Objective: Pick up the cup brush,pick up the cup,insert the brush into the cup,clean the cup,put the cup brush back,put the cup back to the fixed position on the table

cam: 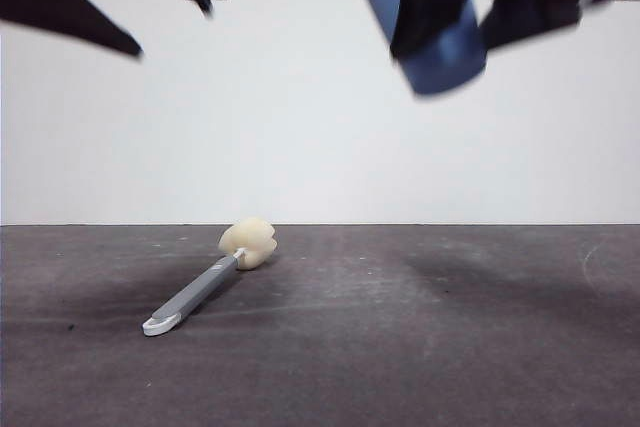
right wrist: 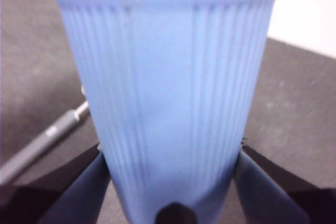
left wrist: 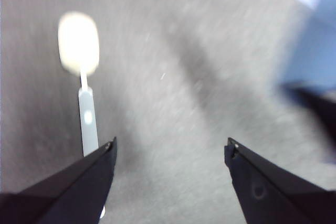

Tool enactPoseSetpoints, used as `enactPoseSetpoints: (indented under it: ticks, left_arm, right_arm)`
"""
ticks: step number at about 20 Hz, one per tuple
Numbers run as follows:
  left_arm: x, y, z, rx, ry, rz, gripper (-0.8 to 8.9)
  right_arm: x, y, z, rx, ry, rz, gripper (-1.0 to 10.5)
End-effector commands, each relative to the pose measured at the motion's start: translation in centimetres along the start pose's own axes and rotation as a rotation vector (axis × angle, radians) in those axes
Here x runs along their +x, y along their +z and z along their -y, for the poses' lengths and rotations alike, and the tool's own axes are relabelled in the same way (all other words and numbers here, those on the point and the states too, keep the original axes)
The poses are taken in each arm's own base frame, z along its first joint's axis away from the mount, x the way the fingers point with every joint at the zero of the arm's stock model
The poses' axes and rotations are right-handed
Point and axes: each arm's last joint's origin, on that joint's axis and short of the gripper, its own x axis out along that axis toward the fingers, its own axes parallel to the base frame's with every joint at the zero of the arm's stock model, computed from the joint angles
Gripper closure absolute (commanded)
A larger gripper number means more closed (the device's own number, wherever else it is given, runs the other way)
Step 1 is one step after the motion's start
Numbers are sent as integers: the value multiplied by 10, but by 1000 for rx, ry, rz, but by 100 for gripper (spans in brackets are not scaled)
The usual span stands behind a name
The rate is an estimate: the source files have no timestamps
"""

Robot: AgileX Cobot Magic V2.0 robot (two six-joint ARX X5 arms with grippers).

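With the cup [cam: 437, 47] clenched high at upper right and the left gripper [left wrist: 168, 156] spread empty above the brush [cam: 205, 282] on the tabletop [cam: 450, 337], the cup could be dropped if the hold slips.

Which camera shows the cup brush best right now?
The front view: the whole cup brush lies on the table, sponge head to looped end. The left wrist view shows it blurred, partly behind a jaw; the right wrist view shows only handle beside the cup.
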Motion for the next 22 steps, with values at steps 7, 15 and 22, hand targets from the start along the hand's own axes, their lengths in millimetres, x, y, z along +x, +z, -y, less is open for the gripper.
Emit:
enactPoseSetpoints:
  ticks: [7,15,22]
  left_arm:
    - [-53,-11,-5,79,-17,20,466]
    - [-55,-13,-7,82,-6,13,466]
    - [-55,-12,-7,104,23,26,466]
  right_arm:
    - [86,-65,-6,45,27,-93,959]
    - [115,-90,11,98,59,-70,959]
    - [127,-111,19,113,100,-122,959]
